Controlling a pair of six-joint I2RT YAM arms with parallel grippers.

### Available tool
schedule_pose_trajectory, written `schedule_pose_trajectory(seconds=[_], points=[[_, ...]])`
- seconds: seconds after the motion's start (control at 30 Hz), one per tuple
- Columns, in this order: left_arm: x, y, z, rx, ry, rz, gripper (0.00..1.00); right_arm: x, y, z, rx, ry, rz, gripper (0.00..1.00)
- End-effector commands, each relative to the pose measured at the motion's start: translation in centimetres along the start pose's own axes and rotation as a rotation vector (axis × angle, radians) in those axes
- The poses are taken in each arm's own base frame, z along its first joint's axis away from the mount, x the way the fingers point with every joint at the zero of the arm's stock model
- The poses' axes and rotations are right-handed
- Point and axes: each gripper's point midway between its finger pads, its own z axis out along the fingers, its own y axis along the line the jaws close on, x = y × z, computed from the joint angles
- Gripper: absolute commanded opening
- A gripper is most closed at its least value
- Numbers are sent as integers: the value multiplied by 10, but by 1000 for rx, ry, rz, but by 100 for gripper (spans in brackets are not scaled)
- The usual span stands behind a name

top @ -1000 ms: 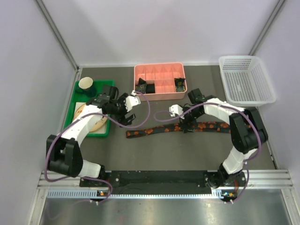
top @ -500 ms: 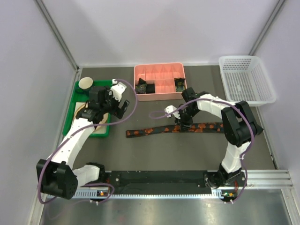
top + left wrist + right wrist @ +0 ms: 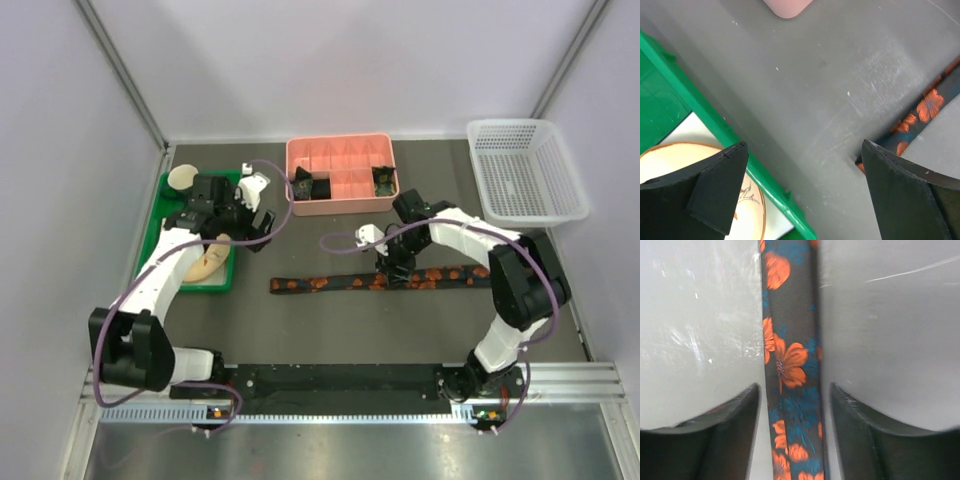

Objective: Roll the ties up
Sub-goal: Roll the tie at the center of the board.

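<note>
- A green plastic tray lies at the left side of the dark grey table.
- A round cream plate lies in it.
- A beige cup is at its far left corner.
- A pink box with compartments is at the far middle.
- A white plastic mesh basket is at the far right.

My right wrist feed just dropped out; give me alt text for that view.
The right gripper stands open astride a black tie with orange flowers. The tie lies flat on the grey table and runs straight up the middle of the frame.
</note>
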Motion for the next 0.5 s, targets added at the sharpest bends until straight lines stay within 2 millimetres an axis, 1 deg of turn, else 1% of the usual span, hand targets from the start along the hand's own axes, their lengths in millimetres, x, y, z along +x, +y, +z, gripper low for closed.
schedule_pose_trajectory(seconds=[0.0,0.03,0.07,0.1,0.13,0.17,0.2,0.23,0.27,0.3,0.33,0.37,0.4,0.43,0.47], points=[[-35,-8,-37,-3,-196,124,99,-54,-17,-50,199,-147,-9,66],[-30,-12,-38,1,-199,137,99,-70,-24,-71,271,-187,-41,71],[-33,-19,-41,38,-227,197,99,-77,-29,-85,328,-202,-55,89],[-31,-26,-45,59,-240,231,99,-86,-32,-98,376,-231,-50,99],[-31,-30,-46,79,-249,277,99,-109,-40,-126,478,-310,-100,99],[-29,-38,-46,123,-261,299,99,-119,-44,-138,529,-355,-106,99],[-28,-43,-47,149,-263,306,99,-125,-45,-143,560,-412,-44,99],[-23,-47,-47,173,-250,314,99,-133,-45,-154,598,-466,-27,99],[-20,-51,-47,197,-239,335,99,-148,-50,-165,640,-546,-40,99],[-19,-54,-45,232,-231,356,99,-150,-48,-161,618,-582,13,99],[-7,-57,-43,260,-187,386,99,-154,-45,-161,597,-603,16,99],[0,-56,-39,268,-155,392,99,-155,-40,-149,523,-609,42,99],[15,-53,-30,277,-93,385,99,-165,-37,-153,475,-629,72,99],[25,-50,-24,287,-63,442,98,-168,-33,-148,413,-624,112,99],[41,-54,-22,325,-10,450,96,-168,-30,-128,299,-610,171,99]])
